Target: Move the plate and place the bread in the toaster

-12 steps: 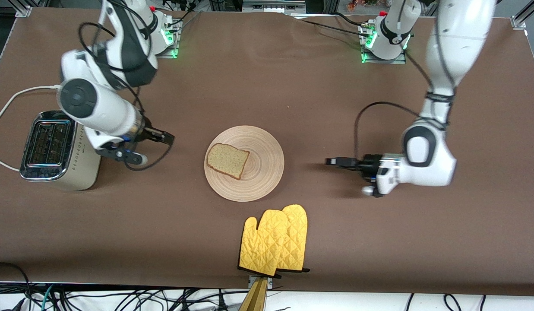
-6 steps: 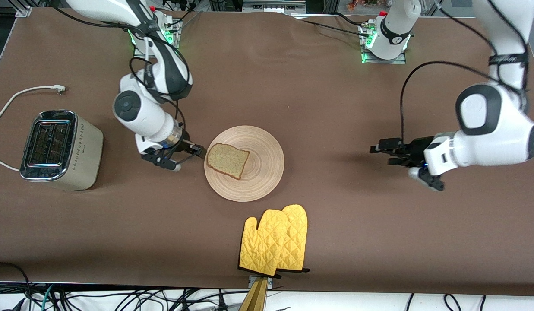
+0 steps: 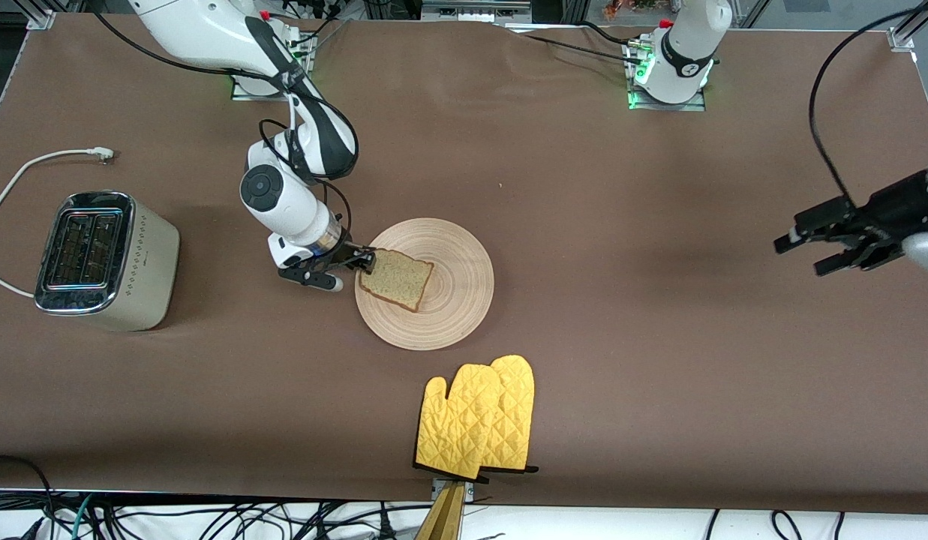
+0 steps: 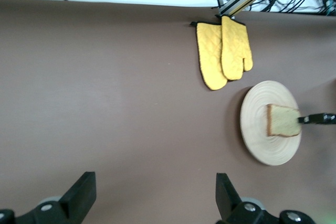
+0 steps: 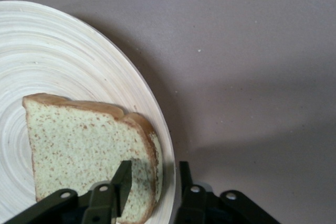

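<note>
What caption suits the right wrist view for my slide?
Right gripper straddles the crust edge of the bread lying on the plate.

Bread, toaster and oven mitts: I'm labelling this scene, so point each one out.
bread (image 3: 396, 279): front view, middle of the slice's face.
toaster (image 3: 85, 249): front view, chrome top by the slots.
oven mitts (image 3: 479, 416): front view, quilted yellow middle.

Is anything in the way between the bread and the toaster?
Yes, the right gripper is. The bread lies on the plate, with the right gripper at its edge. Apart from that arm and the plate's rim, only bare table lies between it and the toaster.
</note>
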You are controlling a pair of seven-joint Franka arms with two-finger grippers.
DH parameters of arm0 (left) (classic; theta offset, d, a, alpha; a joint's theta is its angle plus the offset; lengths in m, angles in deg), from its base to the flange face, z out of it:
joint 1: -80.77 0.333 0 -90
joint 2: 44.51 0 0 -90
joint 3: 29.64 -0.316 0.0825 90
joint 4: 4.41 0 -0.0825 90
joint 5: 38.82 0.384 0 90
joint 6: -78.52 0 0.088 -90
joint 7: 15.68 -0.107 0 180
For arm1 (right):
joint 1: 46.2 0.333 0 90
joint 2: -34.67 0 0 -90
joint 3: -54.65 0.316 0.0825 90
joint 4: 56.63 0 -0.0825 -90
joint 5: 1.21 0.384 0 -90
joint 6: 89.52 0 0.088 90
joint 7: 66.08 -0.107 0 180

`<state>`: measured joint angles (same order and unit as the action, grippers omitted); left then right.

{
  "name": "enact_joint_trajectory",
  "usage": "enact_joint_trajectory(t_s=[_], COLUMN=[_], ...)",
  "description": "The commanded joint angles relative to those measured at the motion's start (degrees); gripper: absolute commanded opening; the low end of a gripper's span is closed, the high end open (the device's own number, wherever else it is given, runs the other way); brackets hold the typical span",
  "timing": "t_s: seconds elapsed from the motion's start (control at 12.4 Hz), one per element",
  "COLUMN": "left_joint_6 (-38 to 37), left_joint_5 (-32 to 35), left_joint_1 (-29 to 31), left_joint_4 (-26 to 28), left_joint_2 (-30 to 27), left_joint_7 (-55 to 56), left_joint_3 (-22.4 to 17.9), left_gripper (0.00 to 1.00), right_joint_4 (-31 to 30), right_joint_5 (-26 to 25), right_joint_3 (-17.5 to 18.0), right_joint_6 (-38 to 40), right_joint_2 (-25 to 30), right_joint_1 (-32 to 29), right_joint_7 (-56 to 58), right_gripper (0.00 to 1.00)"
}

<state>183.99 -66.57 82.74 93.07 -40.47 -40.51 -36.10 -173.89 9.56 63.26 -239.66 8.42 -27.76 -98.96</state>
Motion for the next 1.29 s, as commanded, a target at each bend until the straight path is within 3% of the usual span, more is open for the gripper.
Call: enact_joint_trajectory(t_s=[0.0,0.24,0.4,0.65,0.73,0.81,1.05,1.21], left_joint_6=[-5.0,-8.6,-10.5,-11.6,-11.9,-12.0,-13.6,-14.0], left_joint_5=[7.9,16.1,20.0,25.6,26.3,26.3,26.4,26.4], left_joint_1=[-1.3,-3.6,-3.9,-4.3,-4.3,-3.7,-2.2,-0.4], left_joint_4=[2.2,2.1,2.1,1.4,1.2,1.1,1.1,1.1], left_joint_2=[-7.9,-11.6,-12.4,-12.3,-12.0,-11.7,-11.1,-10.6], left_joint_7=[5.2,12.2,16.0,25.3,25.7,25.7,25.6,25.5], left_joint_3=[-0.2,0.5,3.8,8.2,8.6,8.5,8.0,8.0], left_gripper=[1.0,1.0,1.0,1.0,1.0,1.0,1.0,1.0], right_joint_4=[-1.0,-1.0,-1.0,-1.2,-1.2,-1.2,-0.5,2.1], right_joint_5=[0.7,0.7,0.7,0.7,0.7,0.7,0.7,0.6], right_joint_3=[0.2,0.1,0.1,0.1,0.1,0.1,0.0,-1.4], right_joint_6=[-1.5,-5.4,-5.6,-5.2,-5.2,-4.9,-0.8,9.4], right_joint_2=[0.8,-0.7,-0.9,-1.3,-1.4,-1.1,1.4,4.9], right_joint_1=[0.4,1.3,1.3,1.3,1.5,1.8,1.8,1.8], right_joint_7=[1.4,2.7,3.4,3.9,4.0,4.5,5.3,5.3], right_gripper=[0.42,0.39,0.27,0.24,0.15,0.0,0.0,0.0])
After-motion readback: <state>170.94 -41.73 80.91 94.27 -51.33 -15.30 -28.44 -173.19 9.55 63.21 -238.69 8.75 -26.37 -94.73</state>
